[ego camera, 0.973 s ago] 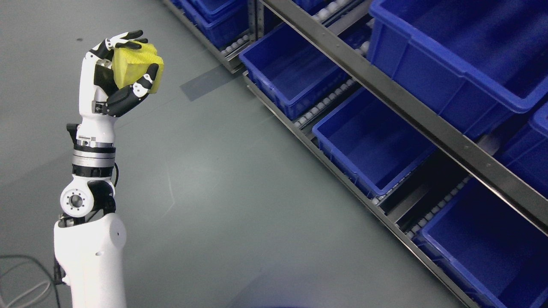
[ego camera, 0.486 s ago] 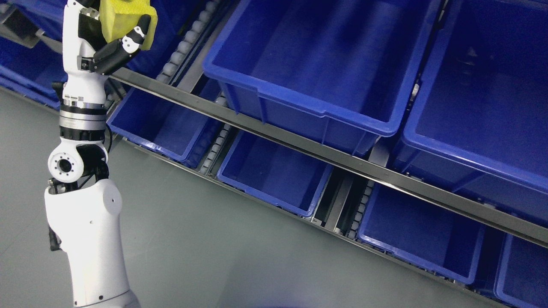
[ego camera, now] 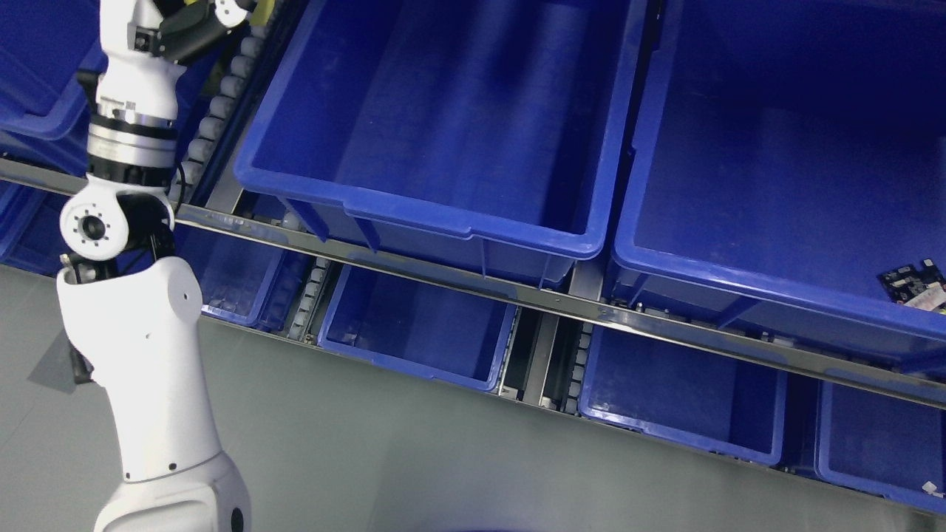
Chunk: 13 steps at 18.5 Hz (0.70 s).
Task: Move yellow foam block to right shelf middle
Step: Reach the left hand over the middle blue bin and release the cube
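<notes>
**Block in transit, not yet binned**

Grey floor (ego camera: 384, 458) below, racked shelf (ego camera: 562, 304) of blue bins filling most of the view.

Left hand (ego camera: 194, 21) sits at the top-left edge, mostly cropped out. Only the lower palm and a couple of dark fingers (ego camera: 188, 31) show, curled; can't confirm from this crop what they're clamped on. A thin yellow sliver at the frame edge by the fingers is probably the yellow foam block (ego camera: 260, 6), but too little shows to be sure. Left arm (ego camera: 133, 325) rises from the bottom left, forearm upright, in front of the roller track (ego camera: 222, 100) beside the large bin (ego camera: 414, 214). Second large bin (ego camera: 746, 281) to the right has a small circuit board (ego camera: 913, 284) in its corner. Lower tier bins look empty.

Right hand isn't visible.

Progress, my read: pickup done, carry underway. Left to do: reach the middle shelf, release, retract.
</notes>
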Available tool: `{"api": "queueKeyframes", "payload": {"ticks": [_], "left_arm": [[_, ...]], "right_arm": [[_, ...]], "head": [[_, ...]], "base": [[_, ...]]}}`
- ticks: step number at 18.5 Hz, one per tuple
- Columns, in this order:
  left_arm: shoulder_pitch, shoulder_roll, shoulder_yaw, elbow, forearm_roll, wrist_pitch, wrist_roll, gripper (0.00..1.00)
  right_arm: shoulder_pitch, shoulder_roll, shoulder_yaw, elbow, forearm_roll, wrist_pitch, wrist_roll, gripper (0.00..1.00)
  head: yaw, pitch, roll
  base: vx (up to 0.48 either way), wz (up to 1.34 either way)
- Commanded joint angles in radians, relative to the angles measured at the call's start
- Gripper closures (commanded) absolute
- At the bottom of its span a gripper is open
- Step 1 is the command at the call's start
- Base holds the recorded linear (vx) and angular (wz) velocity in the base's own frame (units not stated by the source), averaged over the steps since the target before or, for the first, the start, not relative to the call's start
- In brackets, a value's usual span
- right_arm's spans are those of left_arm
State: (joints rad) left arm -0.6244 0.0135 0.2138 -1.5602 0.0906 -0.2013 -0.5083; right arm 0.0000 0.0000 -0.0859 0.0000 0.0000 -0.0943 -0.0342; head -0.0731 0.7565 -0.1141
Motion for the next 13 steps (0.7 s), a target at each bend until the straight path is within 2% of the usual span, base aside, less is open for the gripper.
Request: {"api": "queueKeyframes", "payload": {"ticks": [1, 3, 5, 6, 7, 8, 10, 11, 13], "left_arm": [[-0.129, 0.159, -0.123, 0.000, -0.147, 0.140, -0.108, 1.00], [-0.184, 0.229, -0.216, 0.008, -0.205, 0.242, -0.157, 1.00], [-0.240, 0.261, -0.293, 0.038, -0.247, 0.318, -0.219, 1.00], [-0.283, 0.270, -0.354, 0.081, -0.281, 0.353, -0.255, 0.98], [-0.316, 0.278, -0.413, 0.119, -0.314, 0.373, -0.271, 0.93], [-0.343, 0.293, -0.474, 0.156, -0.343, 0.385, -0.282, 0.83], [-0.385, 0.309, -0.562, 0.199, -0.374, 0.390, -0.283, 0.52], [-0.397, 0.309, -0.588, 0.218, -0.387, 0.396, -0.283, 0.33], [-0.399, 0.307, -0.596, 0.233, -0.390, 0.407, -0.279, 0.24]], "right_arm": [[0.002, -0.017, 0.000, -0.017, 0.003, -0.001, 0.000, 0.00], [0.002, -0.017, 0.000, -0.017, 0.003, -0.001, 0.000, 0.00], [0.002, -0.017, 0.000, -0.017, 0.003, -0.001, 0.000, 0.00], [0.002, -0.017, 0.000, -0.017, 0.003, -0.001, 0.000, 0.00], [0.002, -0.017, 0.000, -0.017, 0.003, -0.001, 0.000, 0.00], [0.002, -0.017, 0.000, -0.017, 0.003, -0.001, 0.000, 0.00], [0.002, -0.017, 0.000, -0.017, 0.003, -0.001, 0.000, 0.00], [0.002, -0.017, 0.000, -0.017, 0.003, -0.001, 0.000, 0.00], [0.002, -0.017, 0.000, -0.017, 0.003, -0.001, 0.000, 0.00]], "head": [[0.0000, 0.000, 0.000], [0.0000, 0.000, 0.000], [0.0000, 0.000, 0.000], [0.0000, 0.000, 0.000], [0.0000, 0.000, 0.000], [0.0000, 0.000, 0.000], [0.0000, 0.000, 0.000], [0.0000, 0.000, 0.000], [0.0000, 0.000, 0.000]], "base": [[0.043, -0.14], [0.052, -0.16], [0.056, -0.18], [0.051, -0.19], [0.059, -0.18], [0.059, -0.18], [0.067, -0.16], [0.039, -0.15], [0.040, -0.13]]}}
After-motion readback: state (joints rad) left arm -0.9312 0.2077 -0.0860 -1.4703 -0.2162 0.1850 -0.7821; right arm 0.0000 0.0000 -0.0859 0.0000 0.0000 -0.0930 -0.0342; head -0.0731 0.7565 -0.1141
